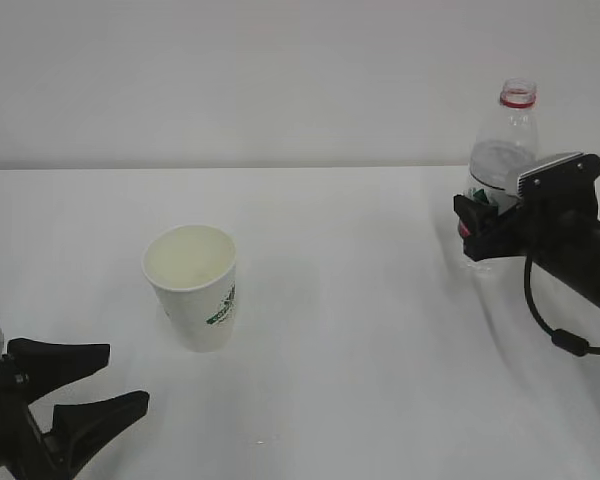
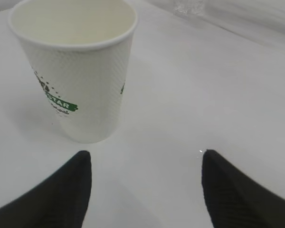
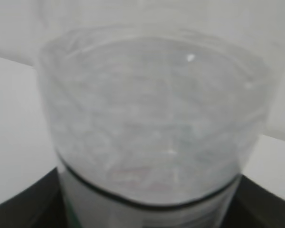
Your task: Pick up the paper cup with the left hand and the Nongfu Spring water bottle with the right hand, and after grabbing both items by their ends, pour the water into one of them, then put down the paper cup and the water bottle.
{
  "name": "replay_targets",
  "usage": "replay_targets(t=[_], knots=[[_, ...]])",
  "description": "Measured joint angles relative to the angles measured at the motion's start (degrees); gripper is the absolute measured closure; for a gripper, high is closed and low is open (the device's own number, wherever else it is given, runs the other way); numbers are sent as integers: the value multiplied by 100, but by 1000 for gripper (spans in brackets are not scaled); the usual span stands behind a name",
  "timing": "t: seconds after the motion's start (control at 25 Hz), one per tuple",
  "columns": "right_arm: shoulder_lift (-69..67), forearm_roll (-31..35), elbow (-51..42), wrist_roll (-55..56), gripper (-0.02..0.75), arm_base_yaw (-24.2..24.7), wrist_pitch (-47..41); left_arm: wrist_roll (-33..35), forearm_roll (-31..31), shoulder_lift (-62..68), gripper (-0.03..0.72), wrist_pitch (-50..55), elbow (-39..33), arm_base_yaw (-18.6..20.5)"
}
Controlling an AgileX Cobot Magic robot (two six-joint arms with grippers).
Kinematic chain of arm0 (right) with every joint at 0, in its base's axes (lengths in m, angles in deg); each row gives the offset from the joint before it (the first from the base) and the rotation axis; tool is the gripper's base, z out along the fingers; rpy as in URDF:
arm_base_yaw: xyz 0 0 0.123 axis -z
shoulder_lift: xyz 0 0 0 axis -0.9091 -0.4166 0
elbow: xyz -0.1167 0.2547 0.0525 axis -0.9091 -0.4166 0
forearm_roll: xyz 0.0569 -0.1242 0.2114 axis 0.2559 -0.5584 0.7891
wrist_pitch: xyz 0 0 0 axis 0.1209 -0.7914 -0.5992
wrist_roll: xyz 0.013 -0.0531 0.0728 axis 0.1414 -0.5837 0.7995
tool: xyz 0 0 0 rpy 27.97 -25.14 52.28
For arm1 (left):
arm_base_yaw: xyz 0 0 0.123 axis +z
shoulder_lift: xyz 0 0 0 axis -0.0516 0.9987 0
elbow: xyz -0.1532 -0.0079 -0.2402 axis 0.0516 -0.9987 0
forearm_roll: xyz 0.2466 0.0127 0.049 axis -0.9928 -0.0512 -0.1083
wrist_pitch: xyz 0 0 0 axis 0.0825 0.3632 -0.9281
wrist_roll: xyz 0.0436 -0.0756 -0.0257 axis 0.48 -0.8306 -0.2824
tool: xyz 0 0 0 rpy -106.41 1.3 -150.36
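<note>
Two arms work over a white surface [image 1: 360,330], one low at the near left corner and one reaching in from the right edge. The left hand [image 1: 100,385] lies almost level with the surface, its pincer spread wide and holding nothing, the two black fingers [image 2: 61,190] aimed at the paper cup [image 1: 192,285], which stands upright just ahead of them and clear of both tips. The right hand [image 1: 485,225] stretches leftward, its pale grey slab on top and a thin black cable [image 1: 555,320] looping beneath it; its pincer sits around the lower body of the Nongfu Spring water bottle [image 1: 505,150], which stands upright near the far right of the surface with its red neck ring showing and no cap. The jaws are pressing the bottle, not only framing it (the black fingers show in front of it). Up close, the right wrist view fills with the clear ribbed wall of the bottle and dark finger edges at the bottom corners. Only the left wrist view shows the cup's dimpled wall and green lettering sharply, and its cream inside.
</note>
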Motion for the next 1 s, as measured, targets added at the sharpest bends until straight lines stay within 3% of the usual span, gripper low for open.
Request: replay_targets(t=[0.2,0.36,1.0], knots=[[540,-35,0,0,232,3,-93,321,77,0,91,0,0,0],[984,-239,0,0,232,13,-200,401,573,0,11,0,0,0],[2028,-595,-62,14,232,13,-902,513,752,1174,-3,-10,1081,0]])
